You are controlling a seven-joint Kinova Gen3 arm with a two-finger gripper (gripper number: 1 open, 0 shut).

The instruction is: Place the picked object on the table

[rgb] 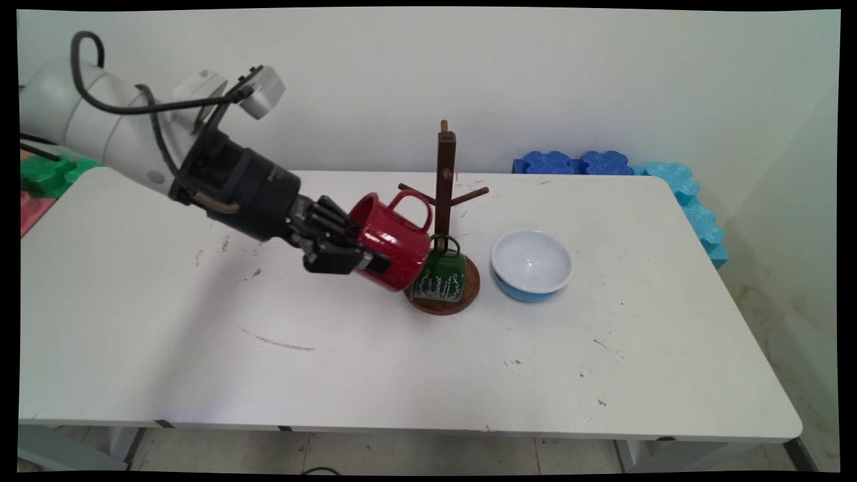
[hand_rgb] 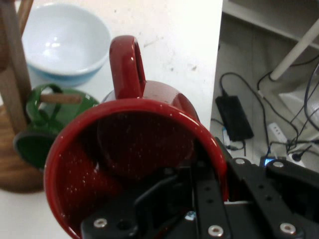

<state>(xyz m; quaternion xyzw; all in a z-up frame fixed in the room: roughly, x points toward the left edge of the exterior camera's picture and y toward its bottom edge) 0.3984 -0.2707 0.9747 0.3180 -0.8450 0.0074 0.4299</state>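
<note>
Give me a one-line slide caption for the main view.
Gripper holds a red mug tilted beside a wooden mug tree bearing a green mug, blue bowl nearby.

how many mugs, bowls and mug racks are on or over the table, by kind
mugs: 2, the red mug held by the gripper and the green mug hanging on the rack
bowls: 1, the blue bowl
mug racks: 1, the wooden rack
total: 4

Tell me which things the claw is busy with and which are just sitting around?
Busy with: claw, clamped on the red mug's rim; wooden mug tree right beside it.

Just sitting: green mug hanging on a low peg; blue bowl; blue foam pieces behind the table.
</note>
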